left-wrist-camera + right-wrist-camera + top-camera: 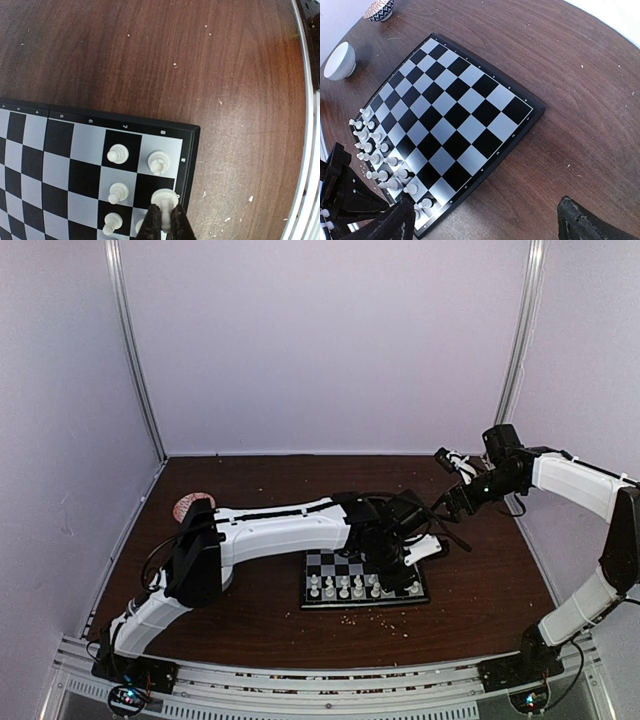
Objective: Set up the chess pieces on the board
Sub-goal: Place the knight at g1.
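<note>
grips upright white chess piece (164, 198) in closed left claw (165, 222), piece straight below tips, on board (55, 145) outer row toward desk (150, 60) front edge. keeps right claw (485, 220) wide open, empty, farther off. probably needs only straight-down release.

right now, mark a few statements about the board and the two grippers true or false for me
1. The left gripper is shut on a white chess piece. True.
2. The right gripper grips a piece. False: it is open and holds nothing.
3. The chess pieces stand in two rows along one edge of the board. True.
4. The white bowl sits on the board. False: it stands on the table, off the board.
5. Black pieces fill the opposite edge. False: those squares are bare.
</note>
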{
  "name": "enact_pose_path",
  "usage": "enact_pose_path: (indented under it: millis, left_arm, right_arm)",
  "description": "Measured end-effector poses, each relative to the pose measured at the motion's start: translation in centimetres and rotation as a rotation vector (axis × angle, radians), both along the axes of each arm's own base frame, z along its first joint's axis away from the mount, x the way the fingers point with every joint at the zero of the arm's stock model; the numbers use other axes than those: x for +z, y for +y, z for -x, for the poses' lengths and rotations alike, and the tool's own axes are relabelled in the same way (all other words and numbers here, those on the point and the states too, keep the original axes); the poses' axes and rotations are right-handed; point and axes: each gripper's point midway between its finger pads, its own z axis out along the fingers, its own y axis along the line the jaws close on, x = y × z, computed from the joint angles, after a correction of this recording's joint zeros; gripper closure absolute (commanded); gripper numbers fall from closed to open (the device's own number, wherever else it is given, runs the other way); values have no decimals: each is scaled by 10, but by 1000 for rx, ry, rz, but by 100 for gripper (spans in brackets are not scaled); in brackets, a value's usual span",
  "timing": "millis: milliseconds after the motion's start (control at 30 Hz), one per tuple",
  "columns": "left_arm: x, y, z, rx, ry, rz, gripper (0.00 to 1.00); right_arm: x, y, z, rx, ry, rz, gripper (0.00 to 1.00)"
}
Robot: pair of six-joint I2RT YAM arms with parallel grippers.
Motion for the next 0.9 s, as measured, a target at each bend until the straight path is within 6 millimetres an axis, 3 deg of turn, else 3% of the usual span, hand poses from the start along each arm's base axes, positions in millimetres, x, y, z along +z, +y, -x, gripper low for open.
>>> enact_pose_path:
  millis: [300,633,900]
  left_arm:
    - [-2,2,0,1,2,-10,100]
    - [-24,5,2,4,21,-52,100]
    - [-23,5,1,11,18,-52,100]
  right_arm:
    - [0,1,2,8,8,-5,0]
    - [-1,1,3,11,12,-6,0]
    - [-1,1,4,11,12,-6,0]
